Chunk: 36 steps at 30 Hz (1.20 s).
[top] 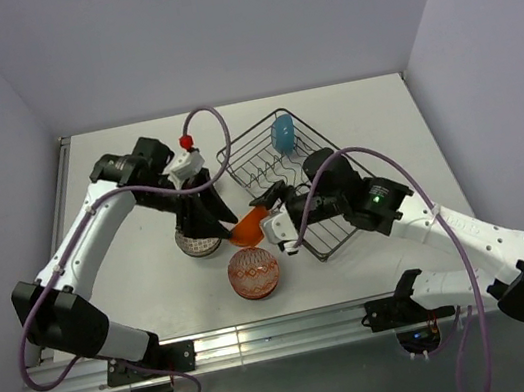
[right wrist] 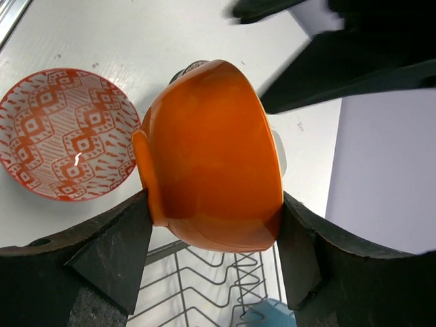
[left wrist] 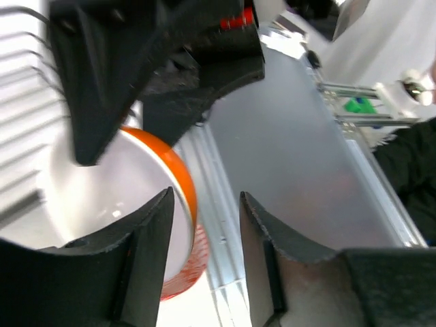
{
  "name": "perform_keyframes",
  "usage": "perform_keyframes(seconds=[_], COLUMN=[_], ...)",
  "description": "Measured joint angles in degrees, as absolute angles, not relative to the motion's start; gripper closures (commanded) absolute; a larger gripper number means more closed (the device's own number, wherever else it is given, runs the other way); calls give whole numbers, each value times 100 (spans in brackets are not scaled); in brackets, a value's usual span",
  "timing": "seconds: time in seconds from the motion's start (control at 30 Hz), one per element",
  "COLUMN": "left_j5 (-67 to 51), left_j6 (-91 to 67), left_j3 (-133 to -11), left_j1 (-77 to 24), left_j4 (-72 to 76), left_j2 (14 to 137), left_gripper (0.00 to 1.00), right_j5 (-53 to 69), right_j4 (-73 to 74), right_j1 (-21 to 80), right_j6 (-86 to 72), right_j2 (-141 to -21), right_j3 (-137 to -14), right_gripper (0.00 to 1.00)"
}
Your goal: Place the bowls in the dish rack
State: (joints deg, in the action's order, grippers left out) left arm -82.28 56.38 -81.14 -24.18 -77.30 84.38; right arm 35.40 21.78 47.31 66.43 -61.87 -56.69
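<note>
Low in the centre of the top view, a red patterned bowl [top: 253, 273] sits on the table [top: 360, 118]. Just above it, the right gripper [right wrist: 214, 204] clamps the orange bowl [top: 250, 226], tipped on edge. Beside it the left gripper [left wrist: 206, 201] stands parted, holding nothing, over a dark bowl [top: 197, 242]. Farther back, a blue bowl [top: 283, 133] stands in the dish rack [top: 257, 168].

dish rack [top: 262, 165] right of centre on counter [top: 167, 289]. far bowl [top: 283, 133] in rack's back end. raised bowl [top: 250, 226] at rack's left side. near bowl [top: 253, 273] on counter before it; left bowl [top: 199, 248] on counter, further left.
</note>
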Motion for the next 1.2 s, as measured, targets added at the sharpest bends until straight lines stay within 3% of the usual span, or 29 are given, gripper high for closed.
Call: perform_keyframes(seconds=[0.17, 0.27, 0.47, 0.67, 0.73, 0.77, 0.83, 1.2], left_j5=[-8029, -7524, -5769, -4657, -4447, -4327, -4088, -3444], left_j6=[5286, 4364, 2526, 1594, 1343, 1188, 882, -21], left_j3=[-9135, -9509, -8844, -8167, -7972, -7874, -7765, -7708], left_j1=[-1922, -1535, -902, -904, -904, -904, -904, -904], left_j4=[-7559, -6464, -3573, -2165, -1955, -1868, -1785, -1951], left_j2=[8556, 8458, 7500, 6698, 6549, 6493, 6445, 6445], left_gripper=[48, 47, 36, 30, 23, 12, 2, 1], right_j5=[3586, 3673, 3671, 3411, 3218, 3098, 2908, 2038], right_j4=[2394, 2613, 2759, 2794, 2840, 2880, 2971, 3345], right_j1=[4587, 4401, 3568, 2810, 2626, 2539, 2408, 2069], right_j6=[6471, 6101, 4904, 3391, 2921, 2698, 2270, 958], right_j2=[-6187, -6307, -7052, -7797, -8097, -8272, -8665, -10125], right_j3=[-5701, -5889, -6906, -7535, -7730, -7865, -8202, -9476], right_gripper=[88, 88, 89, 89, 90, 90, 90, 91])
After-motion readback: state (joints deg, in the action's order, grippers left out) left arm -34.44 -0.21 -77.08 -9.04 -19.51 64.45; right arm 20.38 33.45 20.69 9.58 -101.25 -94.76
